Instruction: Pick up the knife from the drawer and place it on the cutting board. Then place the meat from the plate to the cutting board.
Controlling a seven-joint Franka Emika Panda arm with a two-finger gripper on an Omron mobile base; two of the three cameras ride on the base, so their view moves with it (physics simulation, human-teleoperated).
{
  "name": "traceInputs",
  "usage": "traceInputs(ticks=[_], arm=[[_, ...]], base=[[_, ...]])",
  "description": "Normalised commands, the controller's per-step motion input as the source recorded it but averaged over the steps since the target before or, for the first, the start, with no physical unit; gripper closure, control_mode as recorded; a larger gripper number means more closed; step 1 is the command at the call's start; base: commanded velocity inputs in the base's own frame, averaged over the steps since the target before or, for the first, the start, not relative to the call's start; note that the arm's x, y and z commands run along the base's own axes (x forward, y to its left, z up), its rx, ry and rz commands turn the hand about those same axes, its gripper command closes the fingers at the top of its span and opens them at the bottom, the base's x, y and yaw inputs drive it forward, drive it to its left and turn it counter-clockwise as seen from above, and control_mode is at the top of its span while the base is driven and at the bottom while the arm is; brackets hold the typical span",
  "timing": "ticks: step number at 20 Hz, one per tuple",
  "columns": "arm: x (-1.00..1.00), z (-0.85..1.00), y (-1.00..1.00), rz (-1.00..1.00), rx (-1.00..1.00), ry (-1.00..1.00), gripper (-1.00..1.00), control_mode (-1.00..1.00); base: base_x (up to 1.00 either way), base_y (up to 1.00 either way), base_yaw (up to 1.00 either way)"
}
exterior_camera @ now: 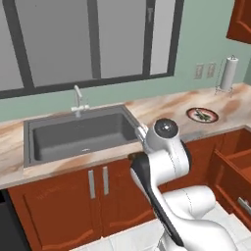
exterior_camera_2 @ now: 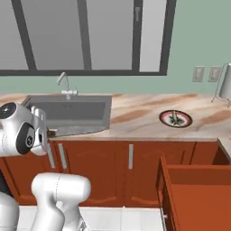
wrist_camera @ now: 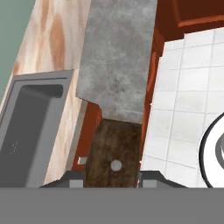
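Hand view first: the knife (wrist_camera: 114,109) takes up the middle of it, dark brown handle low in the picture with a little silver rivet in it, and the wide grey blade running up and away from the camera. The two fingers (wrist_camera: 75,176) sit right at the bottom, one pressed against each side of the handle, so they're clamped on the knife. Past the blade you can see the marbled tabletop (wrist_camera: 48,57) and a corner of the grey sink (wrist_camera: 26,127) on the left side of that picture, with the white tiled floor (wrist_camera: 188,87) on the right. In the left base view the arm (exterior_camera: 164,162) is folded up in front of the sink cabinets, and a bit of dark handle pokes out just left of the elbow at the tabletop edge — it's small there, so I can't say more about it. The plate (exterior_camera: 202,115) with the red rim sits on the tabletop well to the right of the sink, and the meat (exterior_camera: 200,115) is lying in it, a small pale piece with green streaks. A paper towel roll (exterior_camera: 228,73) stands further back right against the wall. The drawer (exterior_camera_2: 198,198) is pulled open, low on the right in the right base view, below and a bit right of the plate — I can't tell from these angles what's in it. The faucet (exterior_camera_2: 63,83) stands behind the sink, under the window (exterior_camera_2: 90,36).
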Motion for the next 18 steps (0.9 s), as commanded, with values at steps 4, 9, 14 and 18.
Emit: traceInputs(ticks=[4, 9, 14, 18], arm=[[0.0, 0.0, 0.0, 0.0, 0.0, 0.0, 1.0, 1.0], [0.0, 0.0, 0.0, 0.0, 0.0, 0.0, 1.0, 1.0], [0.0, 0.0, 0.0, 0.0, 0.0, 0.0, 1.0, 1.0], [0.0, 0.0, 0.0, 0.0, 0.0, 0.0, 1.0, 1.0]], base=[[0.0, 0.77, 0.21], [0.0, 0.94, 0.28], [0.15, 0.94, 0.36], [0.32, 0.25, 0.59]])
